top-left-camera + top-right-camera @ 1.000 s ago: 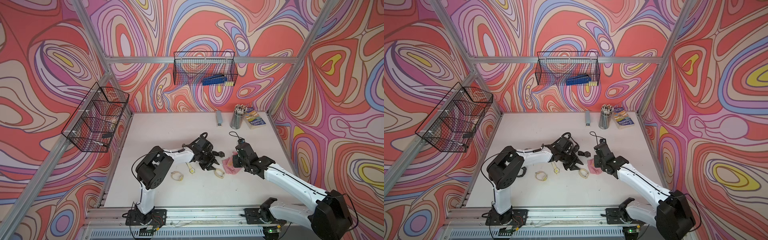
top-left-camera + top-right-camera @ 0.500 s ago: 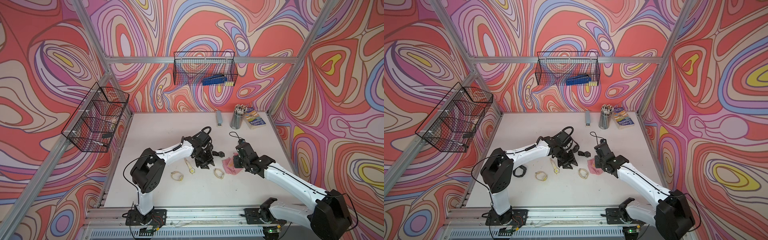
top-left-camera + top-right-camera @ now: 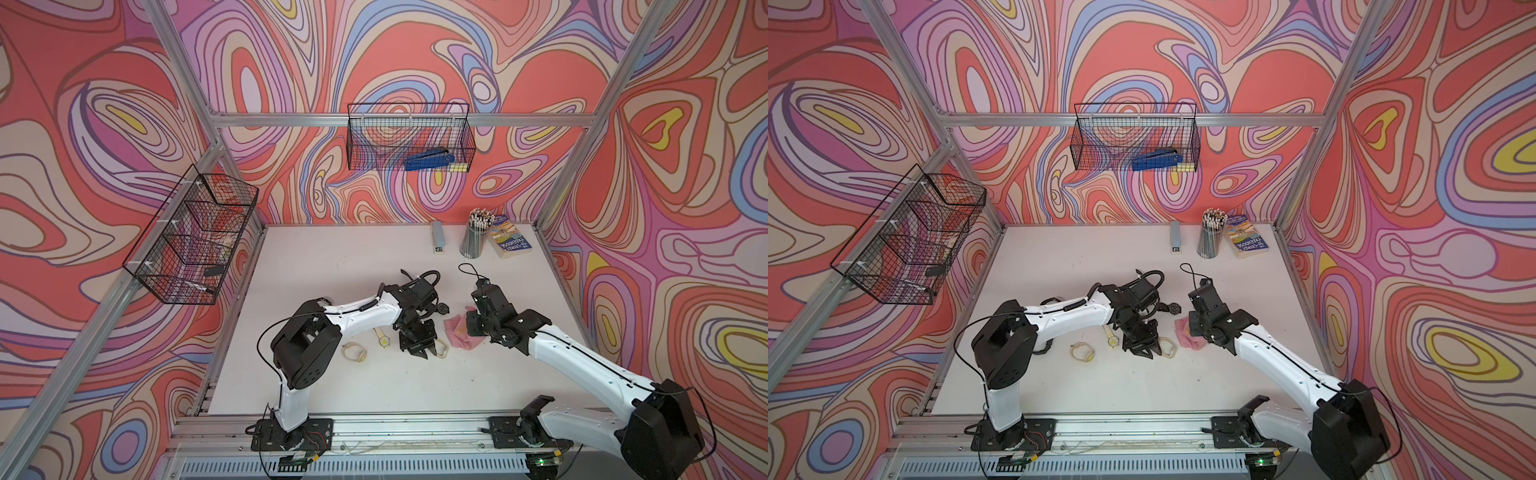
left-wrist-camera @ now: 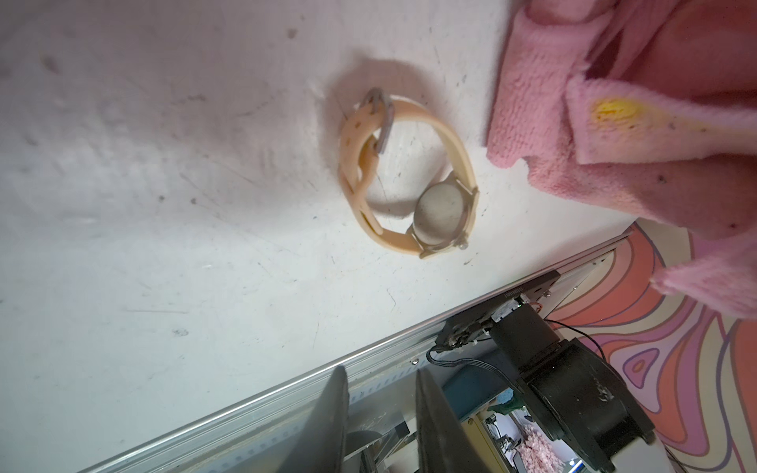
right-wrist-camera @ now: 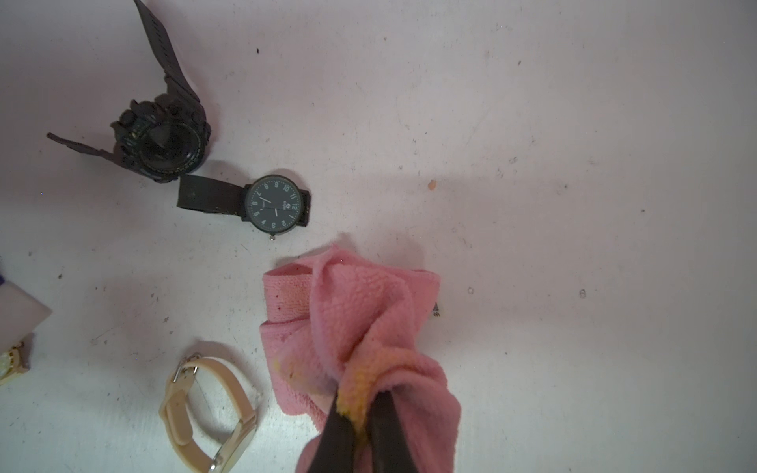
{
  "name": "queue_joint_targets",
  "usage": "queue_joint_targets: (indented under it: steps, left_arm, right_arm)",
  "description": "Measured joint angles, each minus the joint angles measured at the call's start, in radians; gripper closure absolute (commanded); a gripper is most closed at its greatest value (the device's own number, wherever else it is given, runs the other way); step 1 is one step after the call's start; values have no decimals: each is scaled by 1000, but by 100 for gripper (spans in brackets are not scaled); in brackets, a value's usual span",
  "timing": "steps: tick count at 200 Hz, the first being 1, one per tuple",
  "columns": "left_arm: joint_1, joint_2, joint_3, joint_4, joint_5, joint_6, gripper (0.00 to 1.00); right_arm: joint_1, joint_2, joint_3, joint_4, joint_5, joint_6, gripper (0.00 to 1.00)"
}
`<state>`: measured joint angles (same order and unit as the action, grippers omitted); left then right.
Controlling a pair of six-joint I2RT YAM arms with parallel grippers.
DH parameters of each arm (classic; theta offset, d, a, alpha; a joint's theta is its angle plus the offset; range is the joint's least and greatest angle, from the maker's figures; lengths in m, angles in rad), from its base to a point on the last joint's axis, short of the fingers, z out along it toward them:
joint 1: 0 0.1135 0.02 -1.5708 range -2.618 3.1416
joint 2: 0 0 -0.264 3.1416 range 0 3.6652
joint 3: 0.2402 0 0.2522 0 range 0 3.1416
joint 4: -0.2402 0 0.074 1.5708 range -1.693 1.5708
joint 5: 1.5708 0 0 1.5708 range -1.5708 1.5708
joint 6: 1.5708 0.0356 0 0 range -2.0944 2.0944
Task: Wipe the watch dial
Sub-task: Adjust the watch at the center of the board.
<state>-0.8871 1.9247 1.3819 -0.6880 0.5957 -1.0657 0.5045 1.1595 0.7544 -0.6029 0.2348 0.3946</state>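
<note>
Beige watch [image 4: 441,211] — likely light, floppy-strapped — lies, in a top view, at eight o'clock of the cloth [image 3: 457,332]; grip its case edges; left fingers [image 4: 327,417] slightly apart, empty; right fingers [image 5: 340,434] pinch the cloth.

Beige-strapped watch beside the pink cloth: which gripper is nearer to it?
Left. The left gripper hangs close beside the beige-strapped watch; the right gripper, shut on the pink cloth, stands farther off, with cloth between.

At least five watches [image 5: 209,413] [image 5: 274,203] [image 5: 159,143] [image 3: 353,352] [image 3: 383,341], one pink cloth [image 5: 348,311], two wire baskets [image 3: 409,141] [image 3: 195,241], one book [image 3: 509,239]
</note>
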Motion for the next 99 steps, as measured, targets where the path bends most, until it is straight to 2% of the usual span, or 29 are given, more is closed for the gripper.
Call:
queue_joint_targets:
  steps: [99]
  left_arm:
    - [-11,114,34,154,100,-16,76]
  right_arm:
    - [0,37,4,5,23,-1,100]
